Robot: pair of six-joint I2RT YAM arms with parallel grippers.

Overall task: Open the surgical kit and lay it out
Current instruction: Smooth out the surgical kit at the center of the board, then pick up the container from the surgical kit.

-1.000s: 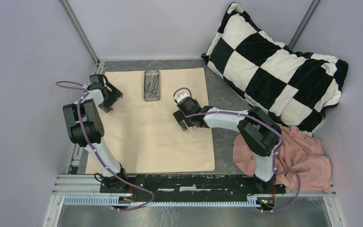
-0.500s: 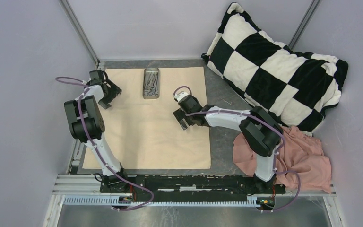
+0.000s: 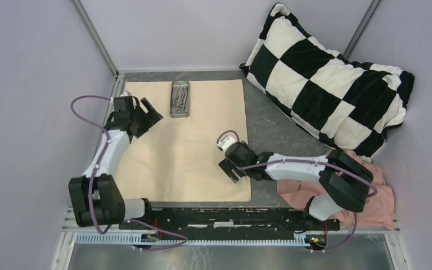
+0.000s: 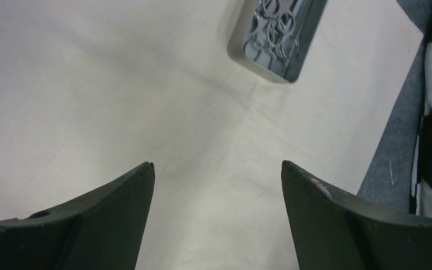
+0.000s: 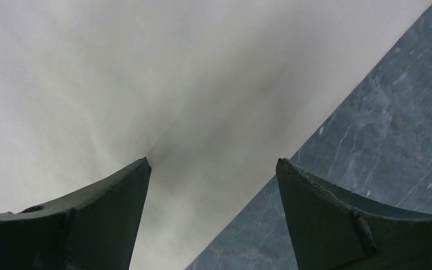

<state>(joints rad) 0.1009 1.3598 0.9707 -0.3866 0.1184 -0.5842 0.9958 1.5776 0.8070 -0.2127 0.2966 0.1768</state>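
Biggest first: one beige cloth wrap (image 3: 185, 146), spread flat on the table. Then one checkered pillow (image 3: 326, 79) at the far right and one pink cloth (image 3: 371, 191) bunched at the near right. One small grey tray (image 3: 180, 116) sits on the wrap's far edge with a heap of ring-handled instruments (image 4: 275, 36) inside, too tangled to count. Two grippers, both spread wide and holding nothing. Compared to a second ago, the left gripper (image 4: 216, 166) has swung in from the wrap's left edge toward the tray, and the right gripper (image 5: 212, 162) has pulled back to the wrap's near right edge. The tray has shifted slightly away, along with the wrap.
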